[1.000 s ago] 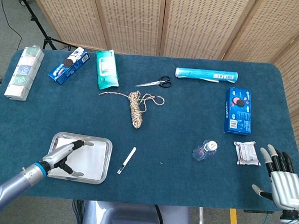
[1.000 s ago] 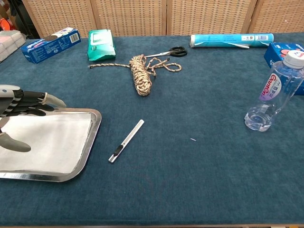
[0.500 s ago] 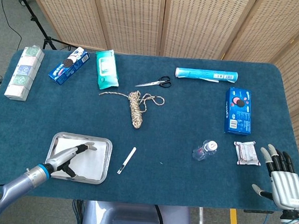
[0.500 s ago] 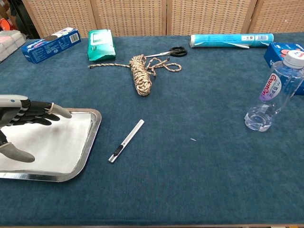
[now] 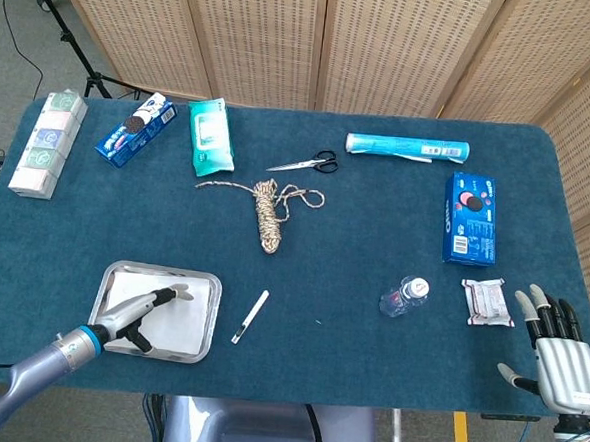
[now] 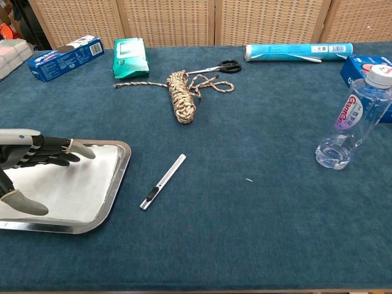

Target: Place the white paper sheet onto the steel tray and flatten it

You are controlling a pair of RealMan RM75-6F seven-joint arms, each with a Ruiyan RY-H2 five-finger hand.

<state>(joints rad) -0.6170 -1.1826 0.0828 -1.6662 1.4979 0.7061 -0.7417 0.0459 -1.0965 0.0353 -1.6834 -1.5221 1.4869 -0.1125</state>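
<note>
Tray [image 5: 209,321]: near-left on table; keep it from sliding.
Sheet [image 6: 92,180]: lies inside tray; press flat, sweep toward its edges.
Left hand [image 5: 145,306]: fingers extended over sheet, holding nothing.
Right hand [image 5: 557,352]: fingers spread, empty, well apart.

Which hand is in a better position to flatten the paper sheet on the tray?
The left hand, probably. It is already over the white paper sheet inside the steel tray, fingers stretched across it. The right hand is open at the table's opposite near corner, far from the tray.

paper sheet [image 6: 67,184] in tray [image 6: 119,177]
</note>
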